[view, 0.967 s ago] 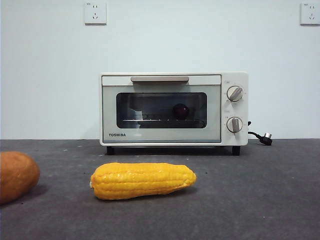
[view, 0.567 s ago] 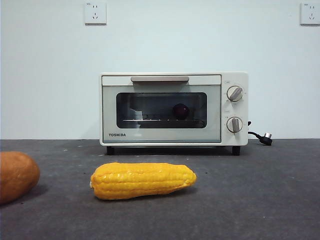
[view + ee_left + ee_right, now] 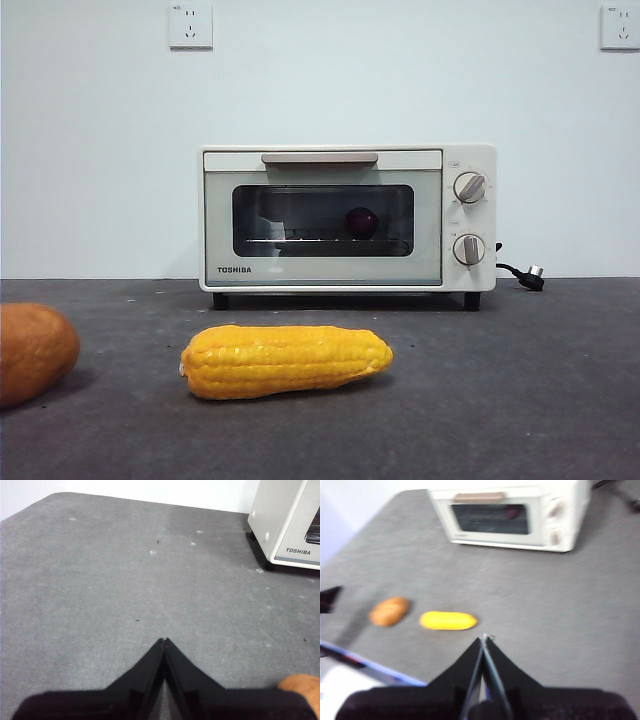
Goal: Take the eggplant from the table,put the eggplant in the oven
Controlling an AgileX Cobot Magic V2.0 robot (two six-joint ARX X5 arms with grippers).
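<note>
The cream-white TOSHIBA oven (image 3: 347, 218) stands at the back of the dark grey table (image 3: 520, 380) with its door closed. Through the glass the eggplant (image 3: 362, 222) shows end-on as a round purple blob on the wire rack; it also shows as a faint purple spot (image 3: 510, 512) in the right wrist view. My left gripper (image 3: 164, 641) is shut and empty, low over bare table, with the oven's corner (image 3: 287, 522) a good way off. High above the table, my right gripper (image 3: 484, 637) is shut and empty, looking down on the oven (image 3: 510, 515).
A yellow corn cob (image 3: 285, 361) lies in front of the oven, and an orange-brown rounded vegetable (image 3: 35, 352) sits at the left edge. Both show in the right wrist view, the corn (image 3: 448, 620) and the vegetable (image 3: 389, 611). The oven's power cord (image 3: 520, 273) trails to its right.
</note>
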